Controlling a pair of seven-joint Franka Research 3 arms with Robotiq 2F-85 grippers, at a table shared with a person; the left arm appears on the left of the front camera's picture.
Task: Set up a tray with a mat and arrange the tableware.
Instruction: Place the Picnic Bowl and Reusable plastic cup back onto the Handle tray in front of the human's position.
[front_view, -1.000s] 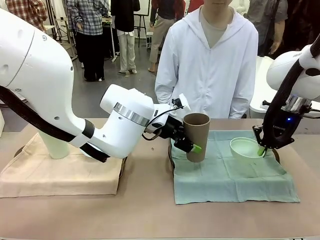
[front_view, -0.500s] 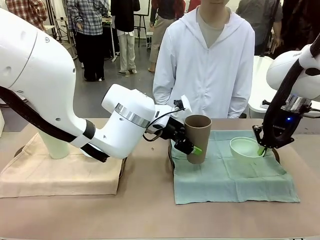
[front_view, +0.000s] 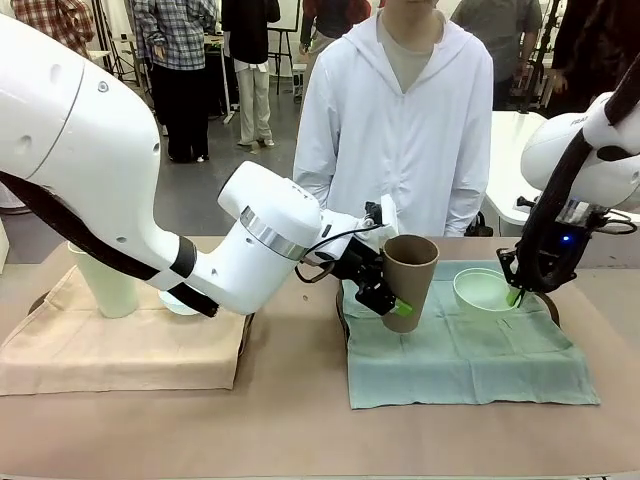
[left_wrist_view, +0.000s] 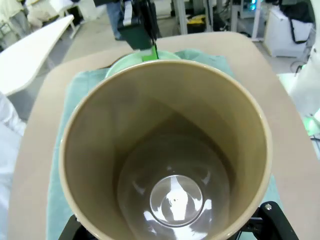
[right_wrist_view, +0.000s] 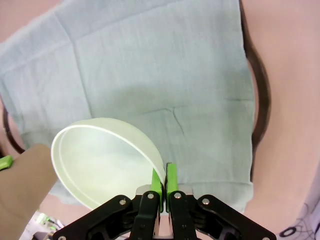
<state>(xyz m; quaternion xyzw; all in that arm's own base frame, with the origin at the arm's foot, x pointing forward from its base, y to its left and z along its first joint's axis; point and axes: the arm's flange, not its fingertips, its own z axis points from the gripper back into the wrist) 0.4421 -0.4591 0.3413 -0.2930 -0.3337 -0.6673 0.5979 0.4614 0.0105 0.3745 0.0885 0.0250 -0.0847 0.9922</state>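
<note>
While both pieces hang above the green mat (front_view: 470, 355), we see two ways this could slip. Our left end effector (front_view: 385, 290) grips the brown cup (front_view: 408, 280) by its side wall, and the cup leans away from upright over the mat's near-left part; if it is let go at that tilt, we judge it could tip and roll off the cloth. Our right end effector (front_view: 513, 293) is pinched shut on the thin rim of the mint green bowl (front_view: 485, 289), which hangs from that one point (a slender hold in the right wrist view), so a quick swing could twist it loose. The two pieces are also near each other, and a careless set-down might knock them together.

Against the picture from a second ago, we see the cup carried a little to the right and leaning further, the bowl lowered slightly and shifted left, and the person across the bench (front_view: 300, 420) stepped to the left. The pale green cup (front_view: 103, 285) on the beige cloth (front_view: 110, 350) has not moved.
</note>
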